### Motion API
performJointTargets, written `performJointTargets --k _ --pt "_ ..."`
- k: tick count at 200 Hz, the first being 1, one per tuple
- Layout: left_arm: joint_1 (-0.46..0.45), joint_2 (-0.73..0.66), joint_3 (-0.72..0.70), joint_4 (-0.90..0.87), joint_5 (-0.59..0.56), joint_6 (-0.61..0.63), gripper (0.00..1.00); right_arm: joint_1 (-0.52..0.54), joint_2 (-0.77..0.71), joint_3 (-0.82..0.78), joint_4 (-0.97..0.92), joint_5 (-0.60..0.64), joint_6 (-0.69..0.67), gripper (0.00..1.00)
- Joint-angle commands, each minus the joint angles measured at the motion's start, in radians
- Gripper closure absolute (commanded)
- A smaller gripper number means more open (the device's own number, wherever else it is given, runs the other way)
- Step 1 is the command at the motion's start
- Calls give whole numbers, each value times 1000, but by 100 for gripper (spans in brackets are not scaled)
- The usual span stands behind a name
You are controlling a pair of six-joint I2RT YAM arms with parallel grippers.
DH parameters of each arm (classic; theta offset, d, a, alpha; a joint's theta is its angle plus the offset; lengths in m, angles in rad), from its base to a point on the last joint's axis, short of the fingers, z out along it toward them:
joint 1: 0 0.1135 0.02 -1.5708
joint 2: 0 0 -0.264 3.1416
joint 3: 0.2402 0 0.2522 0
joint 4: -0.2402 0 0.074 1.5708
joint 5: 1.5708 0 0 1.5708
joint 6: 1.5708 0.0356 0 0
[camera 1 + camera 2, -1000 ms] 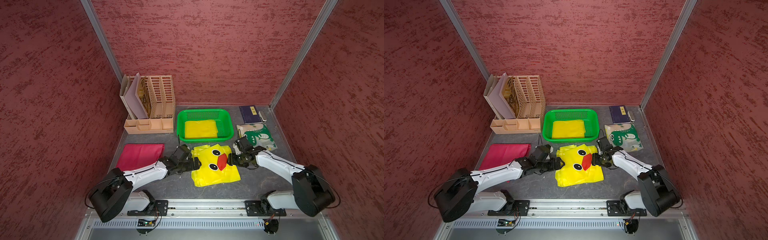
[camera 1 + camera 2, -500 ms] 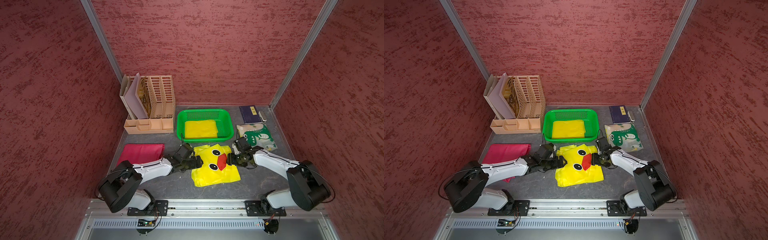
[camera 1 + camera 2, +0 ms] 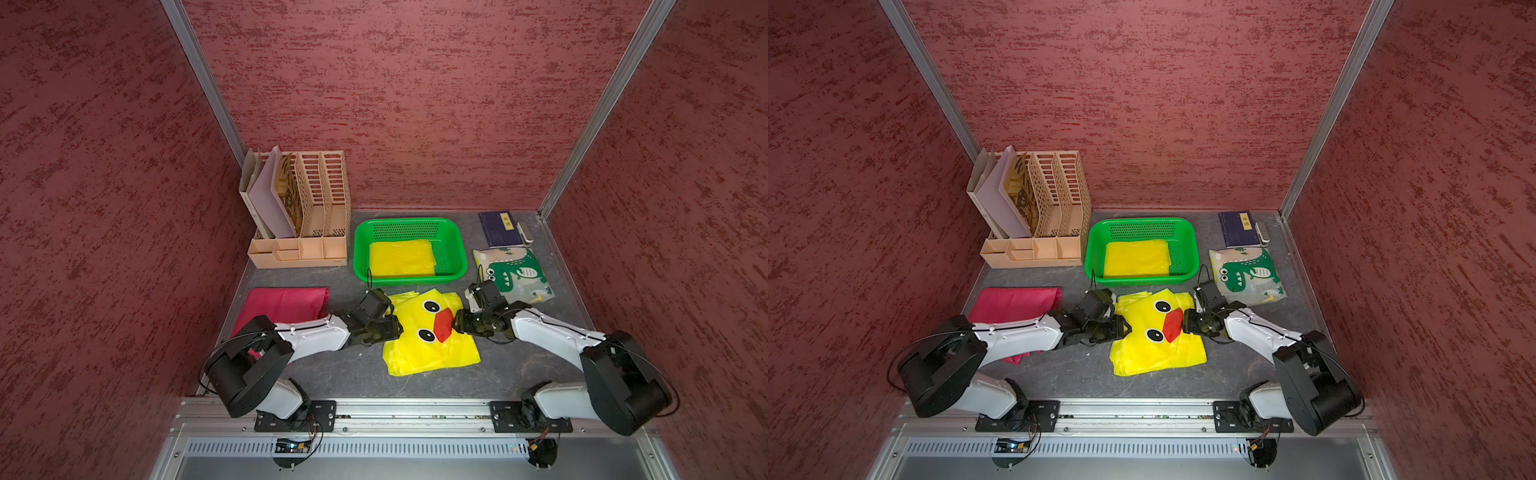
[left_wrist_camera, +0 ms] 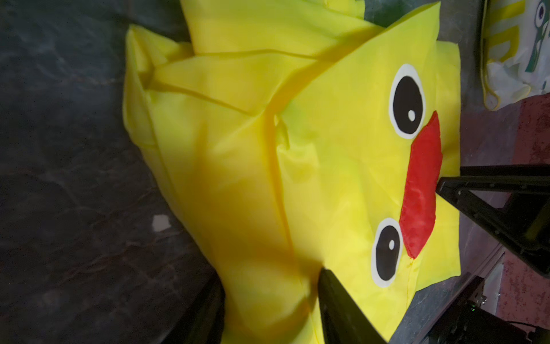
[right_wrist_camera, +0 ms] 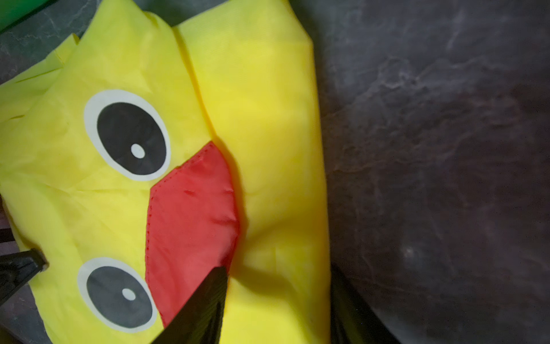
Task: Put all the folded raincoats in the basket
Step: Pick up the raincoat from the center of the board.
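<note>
Item: folded yellow duck raincoat [image 3: 428,338], flat on table [image 3: 357,376], just beside green basket [image 3: 407,220], outside it. Likely light, limp, slick; best taken by opposite side edges. Both left gripper [image 4: 270,275] and right gripper [image 5: 278,268] half-open, straddling those edges; firm hold unclear.

Yellow sheet [image 3: 401,259] across basket [image 3: 451,253] floor

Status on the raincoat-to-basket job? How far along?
Done: duck raincoat lies folded before the basket. In hand: left gripper and right gripper straddle its opposite edges; firm grip unclear. Remaining: lift it, lower it into the basket, onto the yellow sheet there.
</note>
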Motion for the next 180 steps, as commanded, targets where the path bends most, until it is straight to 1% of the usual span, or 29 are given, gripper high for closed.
performJointTargets --k 1,14,26,47,85,114,180 --pt "-9 20 20 -2 7 9 57 23 1 -27 4 -25 32 50" --pt "-10 21 21 -3 9 9 61 27 -5 -31 4 -22 36 56" --pt "-11 19 23 -3 6 9 65 31 -15 -32 3 -21 39 66" --pt "-13 4 37 -38 1 12 66 37 -35 -30 -7 -19 40 82" --pt "-20 -50 87 -129 -28 34 93 49 -106 -18 -57 6 47 100" --pt "-20 -85 106 -157 -34 35 100 56 -180 6 -117 20 57 100" --pt "-23 -154 166 -245 -47 40 100 72 -304 91 -257 34 57 100"
